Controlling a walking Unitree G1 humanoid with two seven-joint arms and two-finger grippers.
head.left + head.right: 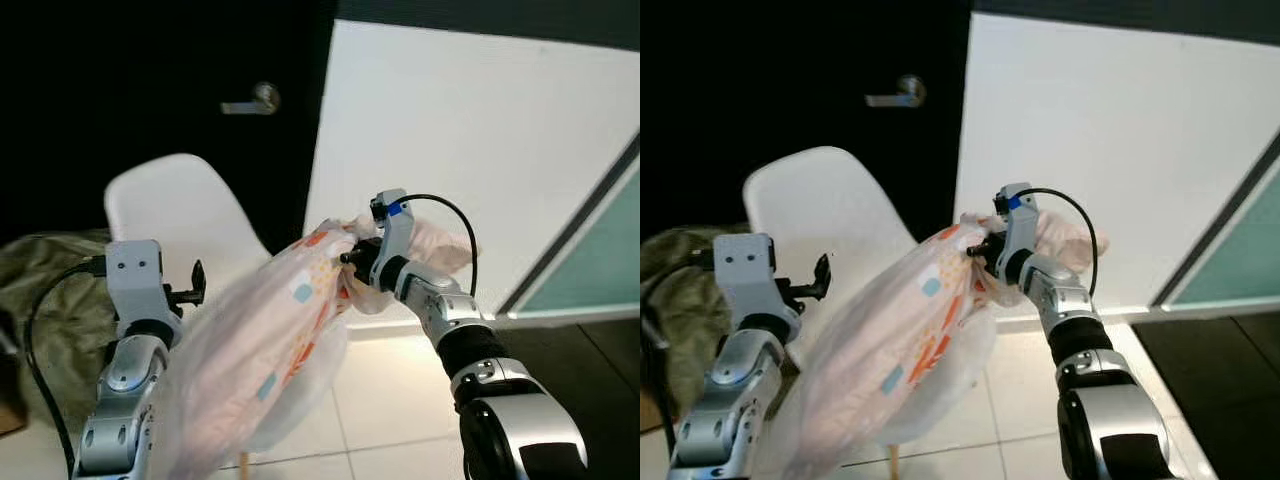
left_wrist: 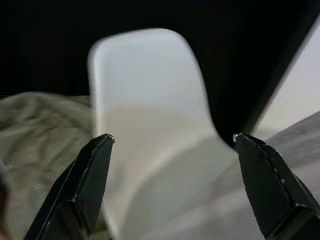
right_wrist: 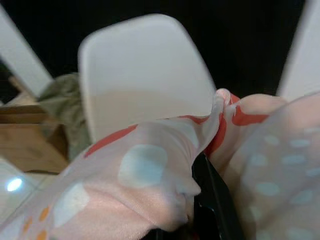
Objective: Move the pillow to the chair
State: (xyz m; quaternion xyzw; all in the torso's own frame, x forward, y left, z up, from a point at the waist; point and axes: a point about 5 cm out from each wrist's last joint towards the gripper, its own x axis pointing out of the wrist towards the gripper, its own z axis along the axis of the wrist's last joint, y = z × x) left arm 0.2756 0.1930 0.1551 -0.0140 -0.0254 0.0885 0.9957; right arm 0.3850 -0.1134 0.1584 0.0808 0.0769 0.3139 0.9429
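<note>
- Hanging in the air in front of the robot, above the tiled floor [image 1: 390, 400]: the pillow [image 1: 265, 350], pale pink with blue, orange and red patches, slanting up from the near left side to the far right.
- Gripping the pillow partway along its length: the right gripper [image 1: 352, 262], fingers closed on the bunched fabric; in the right wrist view, one black finger [image 3: 212, 200] pressing among the folds.
- Hovering just beside the left side of the pillow: the left gripper [image 2: 172, 142], fingers standing wide apart and holding nothing.
- Standing behind the pillow: the white chair [image 1: 180, 215], its seat partly hidden by the pillow.
- Lying left of the chair: an olive green blanket [image 1: 50, 290].
- Rising at the far end: a dark door [image 1: 150, 80] with a metal handle [image 1: 252, 101], beside a white wall [image 1: 470, 140].
</note>
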